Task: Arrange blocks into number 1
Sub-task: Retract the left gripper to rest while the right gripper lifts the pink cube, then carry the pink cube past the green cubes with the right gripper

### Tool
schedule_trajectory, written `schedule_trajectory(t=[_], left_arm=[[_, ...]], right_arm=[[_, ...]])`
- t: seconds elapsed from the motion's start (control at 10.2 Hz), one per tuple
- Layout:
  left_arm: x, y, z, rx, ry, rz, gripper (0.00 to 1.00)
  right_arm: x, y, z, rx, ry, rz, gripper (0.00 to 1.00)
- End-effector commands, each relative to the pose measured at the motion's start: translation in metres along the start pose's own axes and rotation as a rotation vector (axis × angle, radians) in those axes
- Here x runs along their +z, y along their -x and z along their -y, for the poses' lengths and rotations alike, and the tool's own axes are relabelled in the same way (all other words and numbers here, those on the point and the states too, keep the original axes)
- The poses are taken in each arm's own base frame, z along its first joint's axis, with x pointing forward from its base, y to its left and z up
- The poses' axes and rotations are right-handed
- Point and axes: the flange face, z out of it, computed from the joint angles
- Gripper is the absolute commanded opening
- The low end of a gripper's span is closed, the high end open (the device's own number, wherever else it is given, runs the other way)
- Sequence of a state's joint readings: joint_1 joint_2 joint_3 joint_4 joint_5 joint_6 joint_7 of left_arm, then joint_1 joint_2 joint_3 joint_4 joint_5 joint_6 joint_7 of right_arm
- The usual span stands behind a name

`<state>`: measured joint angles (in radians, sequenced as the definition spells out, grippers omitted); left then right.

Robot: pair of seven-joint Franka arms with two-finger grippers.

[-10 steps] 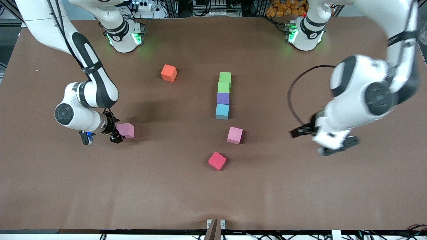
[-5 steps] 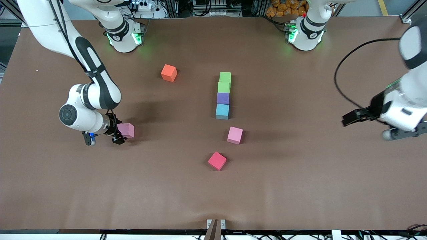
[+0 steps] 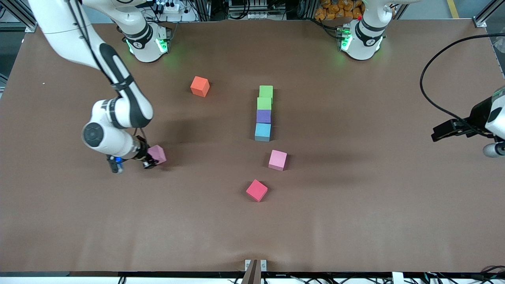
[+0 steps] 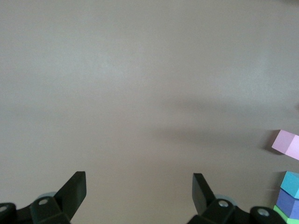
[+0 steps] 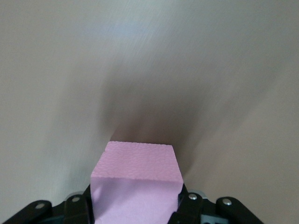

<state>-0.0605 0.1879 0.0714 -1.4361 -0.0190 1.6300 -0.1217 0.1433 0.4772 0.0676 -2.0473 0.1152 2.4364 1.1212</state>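
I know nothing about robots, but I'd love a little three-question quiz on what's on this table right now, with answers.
1. True or false: the right gripper is shut on a pink block.
2. Which colour is the block at the end of the row nearest the front camera? A) green B) light blue C) orange
3. How many blocks lie loose on the table, outside the row and not held?

Key
1. True; the fingers clamp it at the right arm's end.
2. B, the light blue block.
3. Three: the orange block, the other pink block and the red block.
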Motion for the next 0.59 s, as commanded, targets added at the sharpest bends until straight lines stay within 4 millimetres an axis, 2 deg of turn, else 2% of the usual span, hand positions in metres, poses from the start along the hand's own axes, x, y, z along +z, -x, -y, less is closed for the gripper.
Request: schedule_trajectory(t=[0.0,0.1,0.2,0.29,0.49], left_arm=[[-0.024,0.019,0.012,0.008,-0.017,-0.007,1.0],[-0.036,0.027,0.021,-0.008,-0.016,-0.01,1.0],[-0.04,0.029,0.024,-0.013,-0.017,-0.014,1.0],[-0.04,0.03,0.026,-0.016,-0.019,-0.009,1.0],[-0.037,0.029,0.029,-0.02,-0.02,-0.002,1.0]], right_arm=[[-0.013,0.125,0.037,-0.298,0.003,-0.022,0.0],[-0.023,0.181,0.047,-0.413,0.009,-0.011,0.0],[-0.036,0.235,0.053,-0.523,0.014,-0.011,0.0],[-0.046,0.284,0.051,-0.606,0.031,0.004,0.0],[-0.062,0.392,0.026,-0.704,0.054,0.04,0.0]])
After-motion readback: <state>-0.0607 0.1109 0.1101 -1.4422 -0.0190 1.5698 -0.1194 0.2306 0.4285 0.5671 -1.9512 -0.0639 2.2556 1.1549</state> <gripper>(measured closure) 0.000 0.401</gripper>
